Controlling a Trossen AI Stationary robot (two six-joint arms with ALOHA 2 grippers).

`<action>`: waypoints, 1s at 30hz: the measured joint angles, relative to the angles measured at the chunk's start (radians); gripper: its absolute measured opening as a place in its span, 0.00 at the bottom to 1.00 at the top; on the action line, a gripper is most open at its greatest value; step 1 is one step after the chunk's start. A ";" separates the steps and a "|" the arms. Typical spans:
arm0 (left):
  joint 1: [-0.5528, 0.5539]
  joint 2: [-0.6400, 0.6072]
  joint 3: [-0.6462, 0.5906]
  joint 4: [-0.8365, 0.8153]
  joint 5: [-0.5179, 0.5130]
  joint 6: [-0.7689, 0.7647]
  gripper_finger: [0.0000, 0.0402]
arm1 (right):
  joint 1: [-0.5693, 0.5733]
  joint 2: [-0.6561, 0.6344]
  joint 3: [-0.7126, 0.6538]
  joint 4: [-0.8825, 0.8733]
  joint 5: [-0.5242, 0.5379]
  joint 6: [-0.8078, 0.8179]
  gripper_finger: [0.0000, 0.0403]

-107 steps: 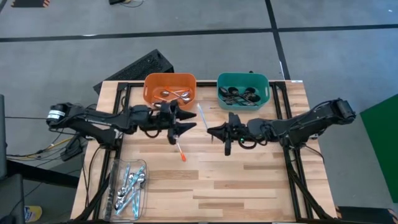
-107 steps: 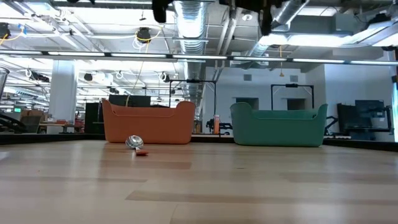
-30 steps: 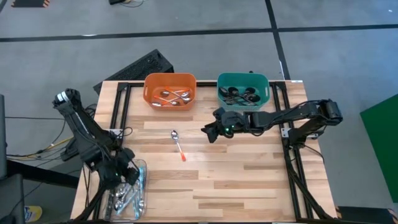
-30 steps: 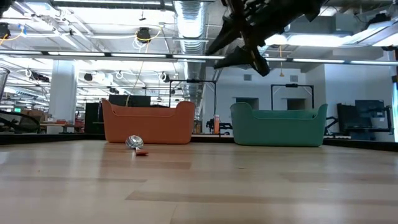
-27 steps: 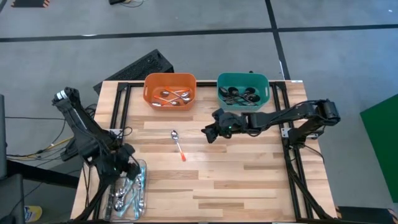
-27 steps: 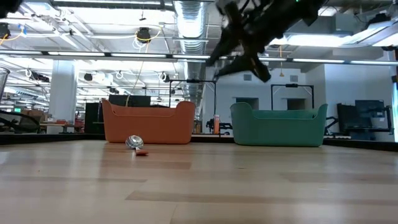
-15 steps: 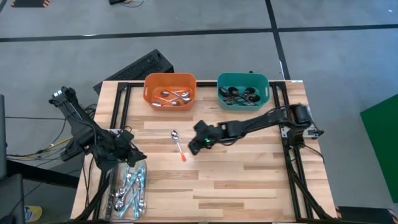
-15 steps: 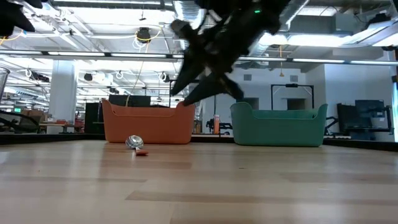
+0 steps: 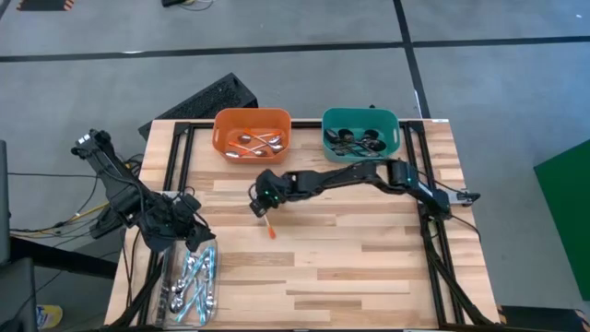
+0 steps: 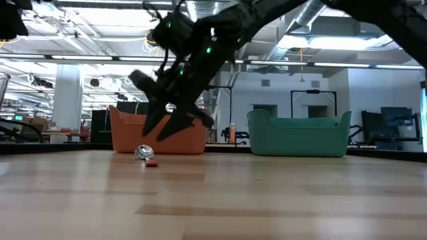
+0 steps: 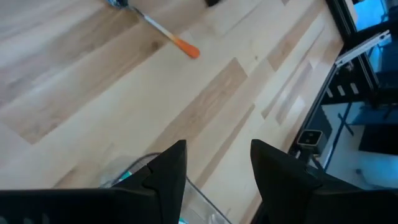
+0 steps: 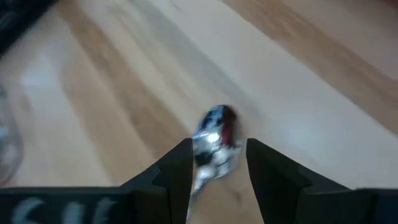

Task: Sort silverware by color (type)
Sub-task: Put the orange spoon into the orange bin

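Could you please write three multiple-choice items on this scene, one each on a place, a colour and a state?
1. Where does the orange-handled spoon lie?
A. in the teal bin
B. on the bare table top
C. in the clear tray

2. What colour is the bin at the table's back left?
A. orange
B. black
C. white

3. How do the right gripper's fingers stand?
A. shut on a spoon
B. shut on nothing
C. open over the spoon's bowl

Key: 1 B, the spoon rests alone on the wood. 2 A, its walls are orange beside the teal bin. 3 C, the right wrist view shows the spoon's bowl between parted fingers.
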 joint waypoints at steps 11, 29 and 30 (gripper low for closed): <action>0.011 0.000 0.000 -0.001 -0.050 0.024 0.41 | -0.073 0.035 0.017 -0.002 -0.167 -0.133 0.44; 0.021 0.000 0.000 -0.007 -0.148 0.001 0.41 | -0.077 0.086 0.015 0.067 -0.206 -0.340 0.44; 0.024 0.000 0.000 -0.007 -0.149 -0.003 0.41 | -0.078 0.085 0.018 0.059 -0.225 -0.335 0.44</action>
